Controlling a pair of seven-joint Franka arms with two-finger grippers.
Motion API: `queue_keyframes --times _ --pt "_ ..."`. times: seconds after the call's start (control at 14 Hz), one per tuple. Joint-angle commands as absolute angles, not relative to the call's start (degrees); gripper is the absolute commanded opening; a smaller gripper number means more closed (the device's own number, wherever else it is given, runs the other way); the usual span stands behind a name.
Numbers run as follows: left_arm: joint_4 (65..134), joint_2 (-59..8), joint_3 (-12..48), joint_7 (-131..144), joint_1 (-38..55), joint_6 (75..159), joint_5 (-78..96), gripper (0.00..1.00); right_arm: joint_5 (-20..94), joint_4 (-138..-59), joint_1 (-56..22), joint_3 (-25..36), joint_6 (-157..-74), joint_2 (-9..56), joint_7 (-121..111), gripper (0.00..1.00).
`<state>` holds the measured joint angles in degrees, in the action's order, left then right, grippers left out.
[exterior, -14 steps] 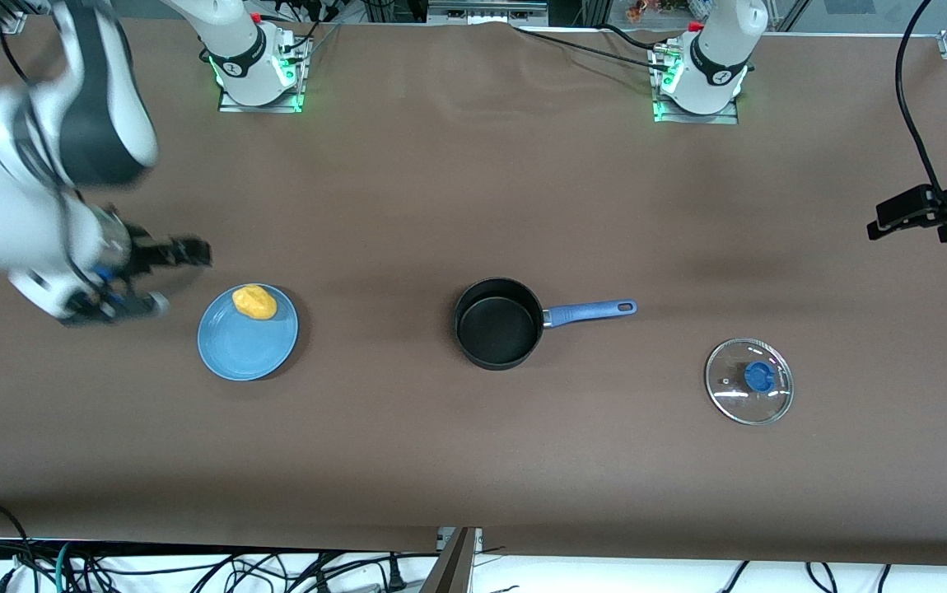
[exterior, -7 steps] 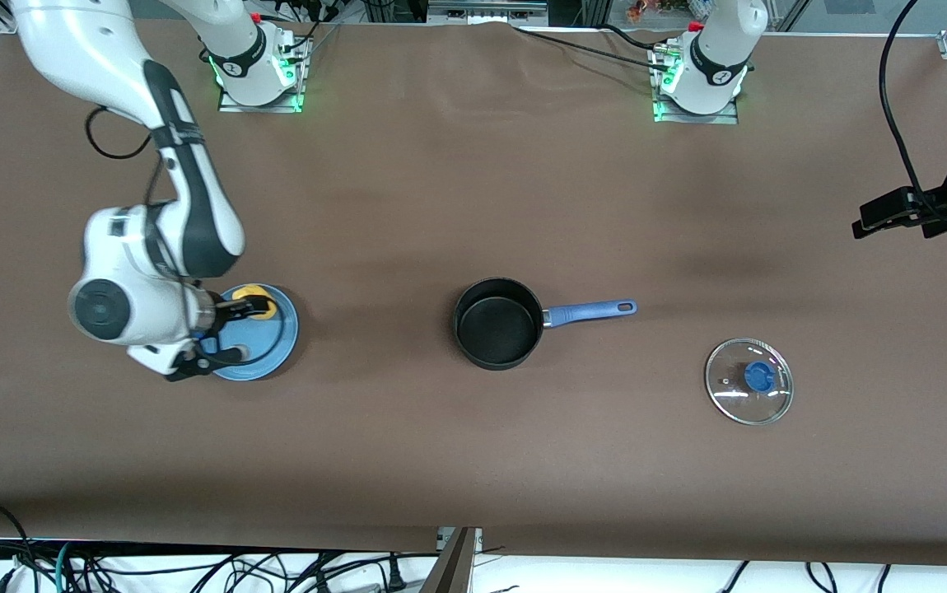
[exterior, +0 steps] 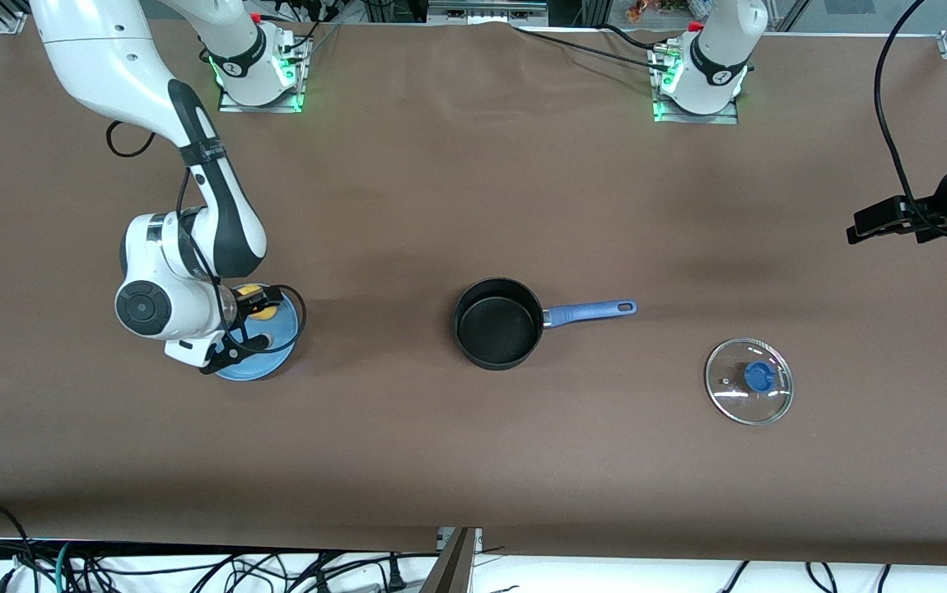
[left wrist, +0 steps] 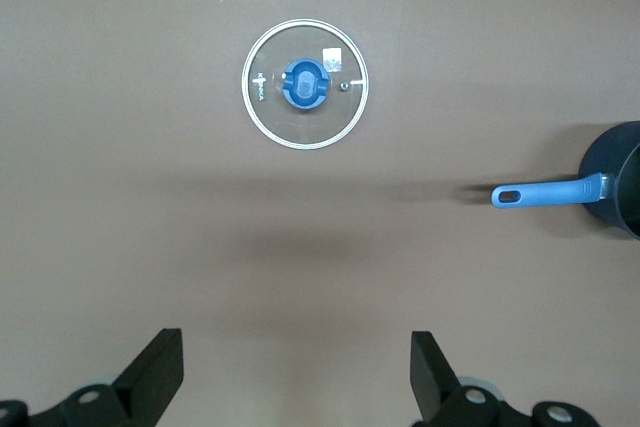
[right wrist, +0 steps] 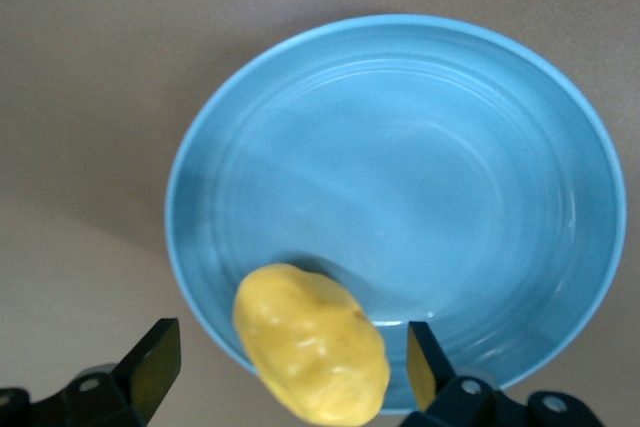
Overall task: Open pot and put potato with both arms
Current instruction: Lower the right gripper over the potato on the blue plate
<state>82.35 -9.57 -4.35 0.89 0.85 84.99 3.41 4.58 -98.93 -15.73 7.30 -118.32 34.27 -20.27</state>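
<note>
The black pot (exterior: pixel 496 323) with its blue handle (exterior: pixel 589 311) stands uncovered at the table's middle; its rim and handle show in the left wrist view (left wrist: pixel 552 193). The yellow potato (exterior: pixel 251 290) lies on the rim of a blue plate (exterior: pixel 286 323) toward the right arm's end. My right gripper (exterior: pixel 256 316) is open just over the plate; in the right wrist view the gripper (right wrist: pixel 290 362) has a fingertip on either side of the potato (right wrist: pixel 312 342), neither touching it. My left gripper (exterior: pixel 885 222) is open and empty in the air at the left arm's end; it also shows in its wrist view (left wrist: pixel 297 377).
The glass lid with a blue knob (exterior: pixel 749 381) lies flat on the table, nearer the front camera than the handle's end and toward the left arm's end; it shows in the left wrist view (left wrist: pixel 305 84). Brown cloth covers the table.
My right arm has swung in from the table's end to the plate and its open gripper has come down around the potato. My left gripper has drifted slightly.
</note>
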Motion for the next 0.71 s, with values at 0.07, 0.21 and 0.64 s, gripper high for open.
queue_keyframes --times 0.07,0.21,0.64 --pt "80.95 -9.67 -3.52 1.41 0.61 84.46 1.15 1.0 4.74 -102.74 -15.38 7.21 -122.33 33.57 -22.33 1.0" --pt "80.95 -9.67 -3.52 1.49 0.7 84.46 1.05 1.0 4.92 -103.01 -15.21 7.21 -122.87 34.01 -22.15 0.97" --pt "80.95 -9.67 -3.52 1.32 0.09 84.46 1.41 1.0 5.71 -101.69 -14.77 7.12 -121.91 33.75 -20.58 0.28"
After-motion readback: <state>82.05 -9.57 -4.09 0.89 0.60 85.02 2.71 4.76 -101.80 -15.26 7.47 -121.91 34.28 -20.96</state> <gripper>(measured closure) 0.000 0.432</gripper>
